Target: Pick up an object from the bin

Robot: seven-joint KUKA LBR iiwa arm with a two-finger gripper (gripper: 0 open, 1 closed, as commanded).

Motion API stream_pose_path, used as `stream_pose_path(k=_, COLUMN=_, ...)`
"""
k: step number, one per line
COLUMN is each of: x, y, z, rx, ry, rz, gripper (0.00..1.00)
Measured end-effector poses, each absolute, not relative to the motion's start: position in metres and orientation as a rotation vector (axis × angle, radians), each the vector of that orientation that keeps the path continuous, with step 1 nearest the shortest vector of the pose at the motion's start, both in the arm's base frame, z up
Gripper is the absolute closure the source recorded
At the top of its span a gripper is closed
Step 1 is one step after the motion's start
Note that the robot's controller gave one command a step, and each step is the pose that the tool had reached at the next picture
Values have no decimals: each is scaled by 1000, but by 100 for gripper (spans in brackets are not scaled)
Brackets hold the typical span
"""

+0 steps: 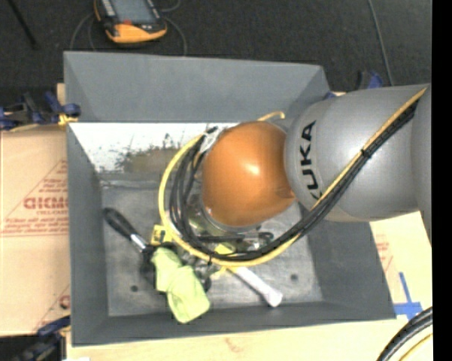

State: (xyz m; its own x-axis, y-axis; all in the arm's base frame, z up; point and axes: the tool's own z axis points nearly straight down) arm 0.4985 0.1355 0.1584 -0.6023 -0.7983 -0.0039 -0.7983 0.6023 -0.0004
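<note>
My gripper shows as a dark body just under the arm's orange cover, low over the bin's front middle. Right beside it to the lower left lies a crumpled yellow-green cloth. A white stick-shaped thing lies slanted on the bin floor, running from under the gripper toward the front right. A tool with a black handle and a metal shaft lies to the left of the cloth, pointing toward it. Whatever lies directly below the gripper is hidden.
A small black thing sits against the cloth's left edge and a small yellow piece just above it. The arm and its cables cover the bin's middle and right. Bare floor shows at the far left and front right.
</note>
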Motion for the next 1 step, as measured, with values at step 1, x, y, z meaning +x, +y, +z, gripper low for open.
stream_pose_path(k=1, x=509, y=127, z=236, rx=-1366, ry=2826, rz=1, gripper=100)
